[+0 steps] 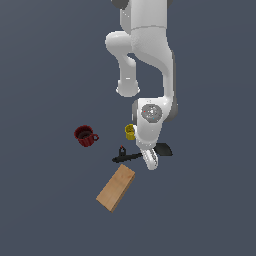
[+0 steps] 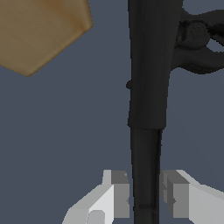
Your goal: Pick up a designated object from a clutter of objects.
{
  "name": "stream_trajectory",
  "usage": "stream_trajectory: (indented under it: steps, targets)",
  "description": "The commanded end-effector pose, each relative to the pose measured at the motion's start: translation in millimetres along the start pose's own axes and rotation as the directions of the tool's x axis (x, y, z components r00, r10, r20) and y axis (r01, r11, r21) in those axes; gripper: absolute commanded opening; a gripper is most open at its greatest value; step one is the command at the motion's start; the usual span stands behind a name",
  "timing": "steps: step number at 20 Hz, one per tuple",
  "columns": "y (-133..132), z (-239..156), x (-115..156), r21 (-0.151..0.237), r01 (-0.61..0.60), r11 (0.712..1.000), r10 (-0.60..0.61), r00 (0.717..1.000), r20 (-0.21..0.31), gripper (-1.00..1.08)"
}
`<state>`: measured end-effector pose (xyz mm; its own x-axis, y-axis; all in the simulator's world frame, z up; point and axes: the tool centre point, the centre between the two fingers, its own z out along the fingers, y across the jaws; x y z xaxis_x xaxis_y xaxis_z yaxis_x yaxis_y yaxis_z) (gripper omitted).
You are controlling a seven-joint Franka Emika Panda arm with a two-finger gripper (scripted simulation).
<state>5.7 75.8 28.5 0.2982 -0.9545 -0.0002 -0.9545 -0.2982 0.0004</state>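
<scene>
Spatula (image 2: 146, 109) first: its slim black shaft passes right between my two fingers (image 2: 117, 192), one on each side, and a thin gap shows on both sides, so my hand (image 2: 145, 194) is spread around the shaft and not yet pinching it. I judge that the reach and the descent are done; what is left is to press the fingers together on the shaft and then lift. The spatula lies on the dark table (image 1: 45, 210).

In the exterior view its long axis runs nearly level, rising a little toward the exterior view's right. The broad wedge head (image 1: 164, 149) is on that right side of my hand, and the slim handle end points toward the exterior view's left. My fingers cross this axis more or less squarely, somewhere nearer the head than the handle tip.

A little farther along the shaft, the small black clamp (image 2: 199, 41) lies partly under the spatula's handle, its own handles sticking out on one side; I cannot tell whether they touch. The tan wooden block (image 2: 39, 30) is on the other side of the shaft, apart from it.

Farther away in the exterior view stand the small yellow cup (image 1: 130, 131) and, well apart, the red mug (image 1: 85, 135)
</scene>
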Motion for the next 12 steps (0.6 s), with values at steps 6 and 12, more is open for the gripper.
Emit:
stream_trajectory:
  steps: [6,12]
  targets:
    - [-1.7,-14.4,0.9,0.0,0.0,1.0,0.0,1.0,0.0,-1.0]
    - [-5.4,-50.2,3.7,0.0,-0.001,1.0,0.001,1.0,0.0,-1.0]
